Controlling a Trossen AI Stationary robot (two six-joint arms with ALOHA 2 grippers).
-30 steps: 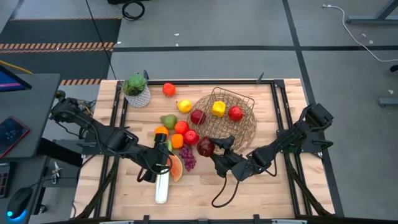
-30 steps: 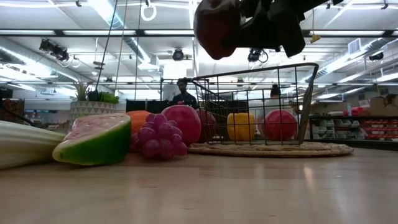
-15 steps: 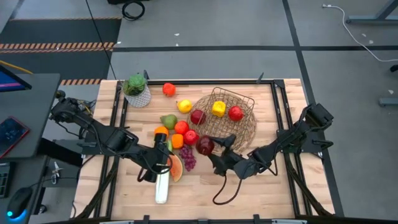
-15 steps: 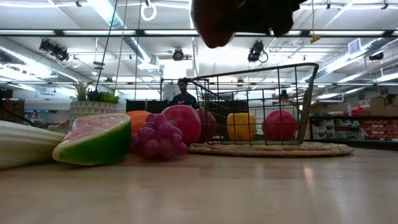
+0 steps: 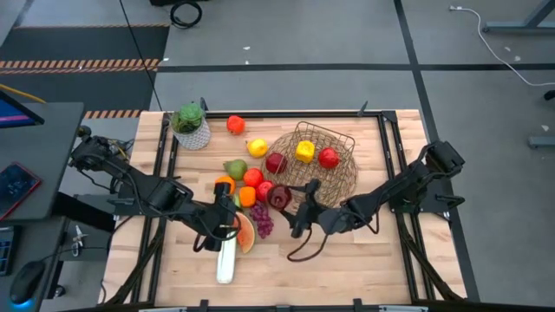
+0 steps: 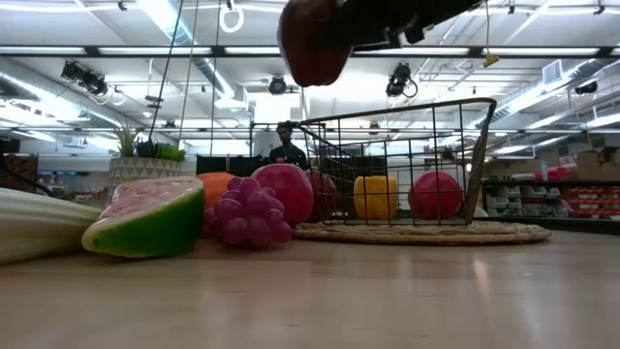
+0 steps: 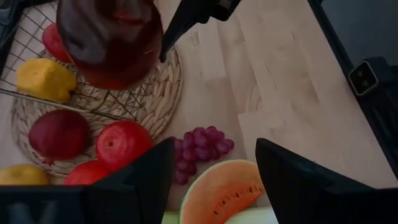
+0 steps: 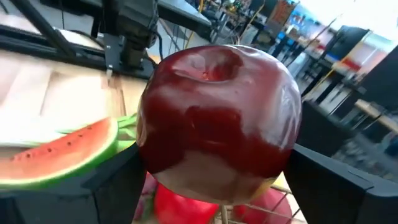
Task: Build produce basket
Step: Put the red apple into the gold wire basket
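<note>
The brown wire basket (image 5: pixel 323 156) on its round woven rim stands right of centre and holds a yellow piece (image 5: pixel 304 152) and red apples. A dark red apple (image 5: pixel 279 198) hangs at the rim's near left, with my right gripper (image 5: pixel 290 204) shut on it; in the low view the apple (image 6: pixel 315 39) is high above the table. My left gripper (image 7: pixel 214 180) stands open, touching nothing, above the watermelon slice (image 5: pixel 245 234), beside the grapes (image 5: pixel 261 221) and leek (image 5: pixel 225 260). More apples, oranges and a pear (image 5: pixel 234 168) lie left of the basket. My right gripper pinches the dark red apple between its two fingers (image 8: pixel 115 186), one on each side of the fruit's widest part (image 8: pixel 149 143). The fingers come nearly level from the table's right side. The apple is lifted clear, tilted, its stem hollow (image 8: pixel 211 68) showing.
A white netted pot with a green plant (image 5: pixel 191 126) stands at the far left corner, a red fruit (image 5: pixel 235 124) and a lemon (image 5: pixel 257 147) beside it. Bare wood (image 5: pixel 364 251) lies near the front right. A person shows in the room behind the table.
My right gripper has carried the dark red apple toward the table's left and far edges and slightly up, rolling about its own axis so the apple has turned with it. The fingers stay on the apple.
</note>
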